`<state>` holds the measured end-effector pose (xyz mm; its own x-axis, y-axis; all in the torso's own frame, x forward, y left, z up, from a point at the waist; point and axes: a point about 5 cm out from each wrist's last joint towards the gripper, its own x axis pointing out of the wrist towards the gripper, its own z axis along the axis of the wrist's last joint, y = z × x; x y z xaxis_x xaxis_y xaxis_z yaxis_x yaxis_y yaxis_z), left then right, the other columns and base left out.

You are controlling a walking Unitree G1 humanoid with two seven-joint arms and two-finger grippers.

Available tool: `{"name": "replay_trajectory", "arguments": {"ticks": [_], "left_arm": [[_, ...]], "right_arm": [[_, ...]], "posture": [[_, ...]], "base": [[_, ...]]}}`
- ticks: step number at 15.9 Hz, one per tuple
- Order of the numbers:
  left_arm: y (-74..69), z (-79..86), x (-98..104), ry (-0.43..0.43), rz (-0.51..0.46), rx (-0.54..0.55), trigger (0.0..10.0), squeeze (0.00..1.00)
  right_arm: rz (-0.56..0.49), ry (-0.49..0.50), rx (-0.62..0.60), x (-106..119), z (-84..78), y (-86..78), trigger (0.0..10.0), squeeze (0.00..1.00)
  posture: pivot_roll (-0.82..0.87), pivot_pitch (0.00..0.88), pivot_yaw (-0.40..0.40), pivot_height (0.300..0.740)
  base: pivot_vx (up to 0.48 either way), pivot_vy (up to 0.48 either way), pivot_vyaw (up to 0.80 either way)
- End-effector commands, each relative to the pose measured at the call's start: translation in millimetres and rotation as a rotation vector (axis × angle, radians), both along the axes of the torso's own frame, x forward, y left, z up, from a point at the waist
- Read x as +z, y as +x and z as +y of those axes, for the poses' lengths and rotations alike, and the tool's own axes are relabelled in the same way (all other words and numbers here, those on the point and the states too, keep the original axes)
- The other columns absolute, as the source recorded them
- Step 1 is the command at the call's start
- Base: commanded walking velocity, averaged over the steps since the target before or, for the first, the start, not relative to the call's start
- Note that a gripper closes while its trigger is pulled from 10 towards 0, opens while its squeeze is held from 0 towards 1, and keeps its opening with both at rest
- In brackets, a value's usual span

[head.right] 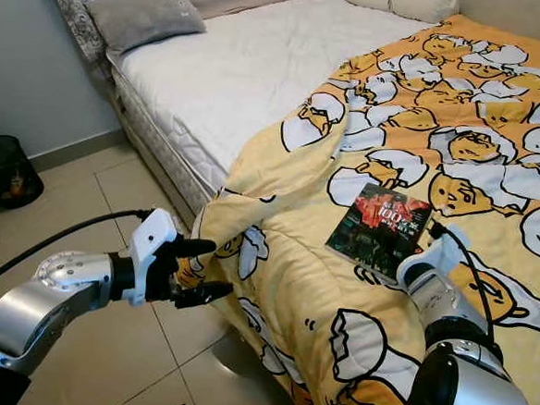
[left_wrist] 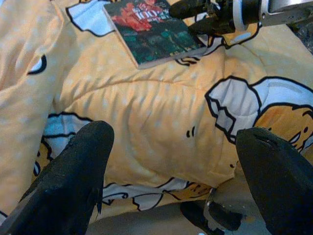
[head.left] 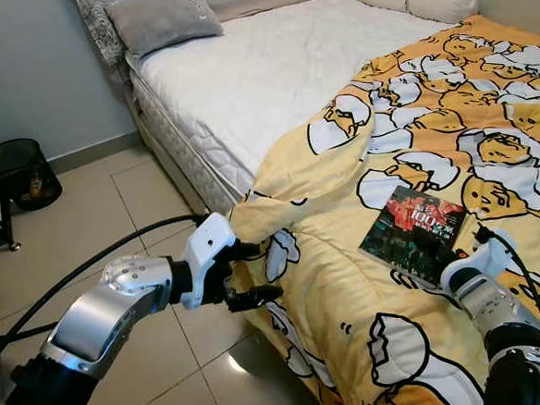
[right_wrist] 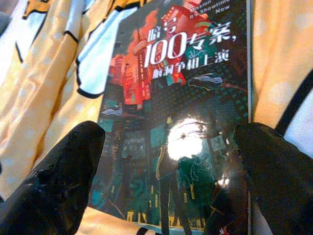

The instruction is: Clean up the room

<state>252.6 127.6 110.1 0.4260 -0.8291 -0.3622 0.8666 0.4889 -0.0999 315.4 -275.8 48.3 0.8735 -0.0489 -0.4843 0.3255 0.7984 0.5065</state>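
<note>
Bed [head.left: 261, 72]: mattress half bare.
Duvet [head.left: 440, 159]: yellow, bunched, its corner hanging off the bedside.
Book [head.left: 414, 233]: flat on the duvet.
Right gripper [right_wrist: 168, 181]: fingers apart, straddling the book's near edge.
Left gripper [head.left: 251, 273]: fingers apart at the hanging corner.
Risk: the glossy cover may slip on soft bedding, or the fingers may pinch fabric along with it.
</note>
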Motion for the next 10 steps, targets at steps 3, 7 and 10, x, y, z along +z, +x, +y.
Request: {"name": "replay_trajectory", "arguments": {"ticks": [3,7,10], "left_arm": [[1.0,6.4,4.9,0.018,-0.02,0.006,10.0,0.83],[4.4,3.4,5.8,0.022,-0.028,-0.004,10.0,0.82],[5.9,4.5,6.1,0.028,-0.031,-0.009,10.0,0.83]], "right_arm": [[0.038,-0.003,-0.039,-9.7,-1.8,-7.7,10.0,0.0],[0.068,0.007,-0.07,-15.5,-5.8,-14.1,10.0,0.0],[0.084,0.013,-0.087,-21.1,-6.9,-19.6,10.0,0.0]], "posture": [[-0.05,0.0,0.117,0.74],[-0.06,0.0,0.13,0.74],[-0.06,0.0,0.133,0.74]], "base": [[0.0,0.0,0.0],[0.0,0.0,0.0],[0.0,0.0,0.0]]}}
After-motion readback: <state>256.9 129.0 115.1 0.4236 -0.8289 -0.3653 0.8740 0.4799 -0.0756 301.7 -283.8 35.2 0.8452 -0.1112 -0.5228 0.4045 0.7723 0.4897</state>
